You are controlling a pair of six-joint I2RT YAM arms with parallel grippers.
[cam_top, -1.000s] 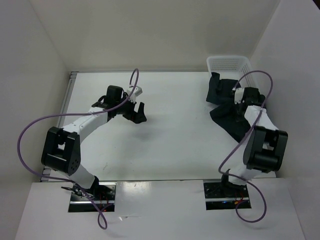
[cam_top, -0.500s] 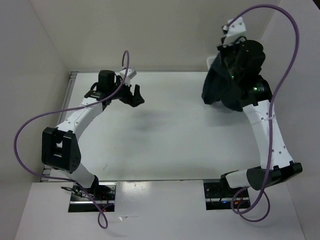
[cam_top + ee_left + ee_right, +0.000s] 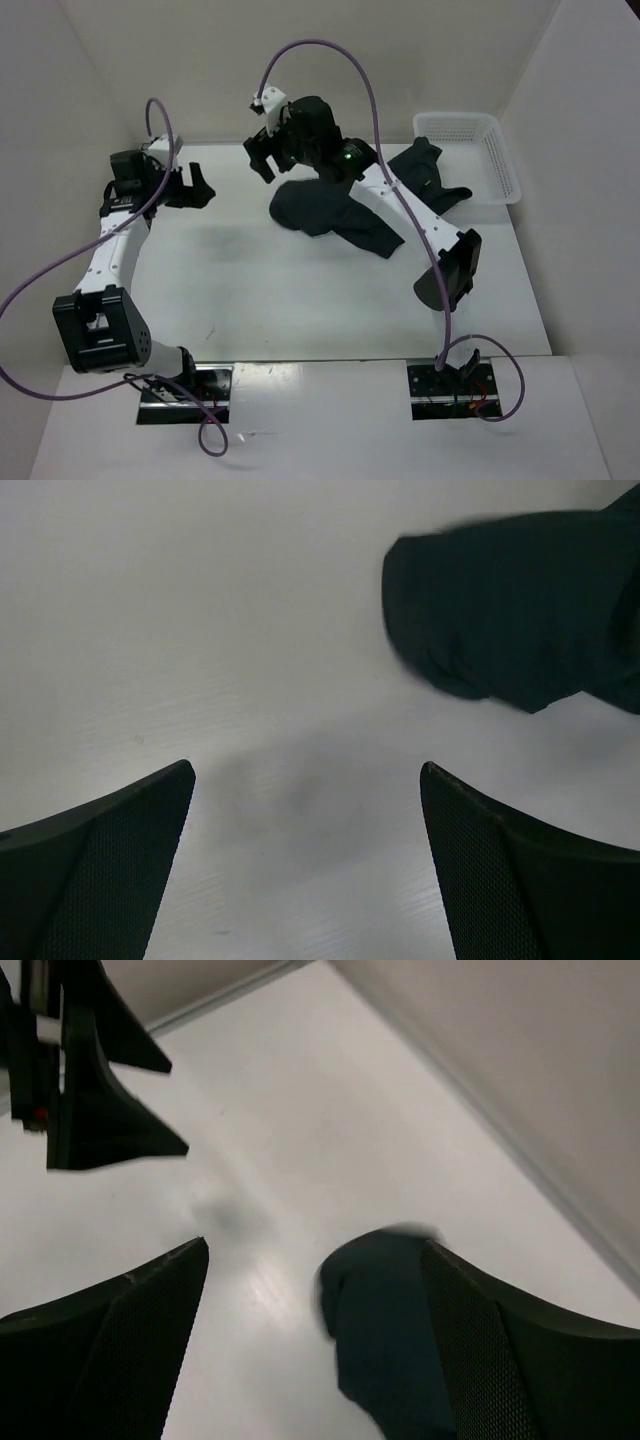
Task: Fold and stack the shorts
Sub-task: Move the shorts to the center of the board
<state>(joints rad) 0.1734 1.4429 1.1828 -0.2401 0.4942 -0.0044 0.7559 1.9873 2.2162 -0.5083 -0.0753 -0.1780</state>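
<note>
We list one pair of dark shorts (image 3: 335, 215) crumpled near the middle of the white table (image 3: 250, 290), and a second dark pair (image 3: 430, 175) spilling from the left side of the white basket (image 3: 505, 165) at the far right. We record the left gripper (image 3: 192, 190) with jaws spread wide and empty, over bare table left of the crumpled shorts. The right gripper (image 3: 262, 163) also has its jaws apart, holding nothing, above that pair's far left edge.

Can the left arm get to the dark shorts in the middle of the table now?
Probably yes: only bare table lies between its open fingers and the shorts, though the right arm hangs over them.
</note>
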